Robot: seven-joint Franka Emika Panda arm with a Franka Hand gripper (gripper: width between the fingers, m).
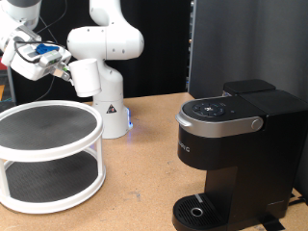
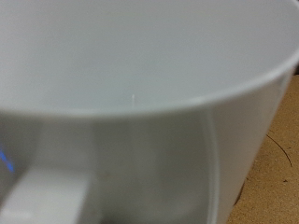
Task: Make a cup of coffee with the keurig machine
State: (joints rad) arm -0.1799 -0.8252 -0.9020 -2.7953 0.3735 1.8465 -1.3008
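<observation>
White cup (image 2: pixel 140 103): fills the wrist view, close up, inside bare; brown table (image 2: pixel 271 177) beside it. Coffee machine (image 1: pixel 231 154): black, near right of the exterior view, lid shut, drip tray (image 1: pixel 197 212) unoccupied. Two-tier white rack (image 1: pixel 48 154): near left, both shelves bare. Gripper (image 1: pixel 43 58): raised at far left, above the rack; holding the white cup.
</observation>
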